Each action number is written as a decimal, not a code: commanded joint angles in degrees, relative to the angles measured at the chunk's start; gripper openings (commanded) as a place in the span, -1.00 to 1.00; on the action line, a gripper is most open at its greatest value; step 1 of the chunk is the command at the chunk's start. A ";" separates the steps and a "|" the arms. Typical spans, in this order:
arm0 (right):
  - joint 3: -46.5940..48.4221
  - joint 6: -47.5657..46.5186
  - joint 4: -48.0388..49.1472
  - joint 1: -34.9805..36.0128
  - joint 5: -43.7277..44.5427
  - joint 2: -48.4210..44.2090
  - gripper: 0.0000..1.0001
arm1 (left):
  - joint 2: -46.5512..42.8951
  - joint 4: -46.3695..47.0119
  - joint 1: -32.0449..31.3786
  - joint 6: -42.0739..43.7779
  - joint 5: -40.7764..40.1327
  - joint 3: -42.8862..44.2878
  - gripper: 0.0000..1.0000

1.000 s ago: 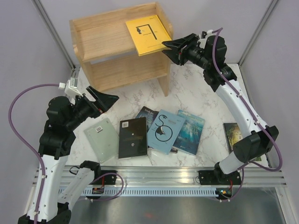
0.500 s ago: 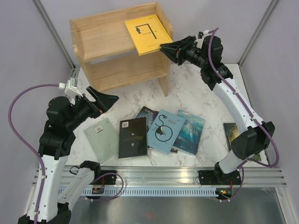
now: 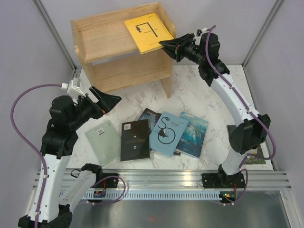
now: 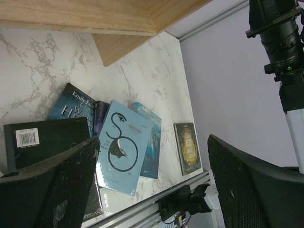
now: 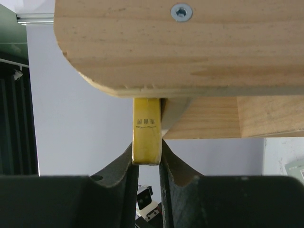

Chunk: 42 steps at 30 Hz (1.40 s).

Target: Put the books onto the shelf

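A yellow book point(image 3: 147, 34) lies tilted over the right end of the wooden shelf point(image 3: 102, 52). My right gripper point(image 3: 166, 46) is shut on its near edge. In the right wrist view both fingers pinch the yellow book point(image 5: 146, 137) just under the shelf's side panel point(image 5: 190, 47), with the right gripper point(image 5: 146, 154) below it. Grey-green point(image 3: 102, 141), black point(image 3: 135, 140), light blue swirl point(image 3: 166, 134), teal point(image 3: 192, 134) and dark purple point(image 3: 148, 117) books lie flat on the table. My left gripper point(image 3: 107, 100) hangs open above the table's left side, holding nothing.
A dark green-gold book point(image 4: 187, 148) lies near the table's right front edge, mostly hidden under the right arm in the top view. A metal rail point(image 3: 161, 178) runs along the near edge. Grey walls close in the marble table point(image 3: 199, 97).
My right gripper has closed on the yellow book and moved left and back toward the shelf, shifting the book a little further over it. The left arm has barely moved.
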 commanded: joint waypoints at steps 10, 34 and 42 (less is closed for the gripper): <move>4.26 0.82 4.76 1.30 0.71 2.79 0.28 | 1.38 0.39 -0.09 4.32 -0.07 0.89 0.90; -38.64 -36.28 -21.52 22.03 9.12 -13.67 0.87 | 13.06 -2.42 -0.09 1.77 3.80 -25.04 0.82; -39.70 -36.27 -13.34 26.70 10.73 -0.31 0.76 | 19.39 0.74 -0.09 3.88 2.75 -29.78 0.84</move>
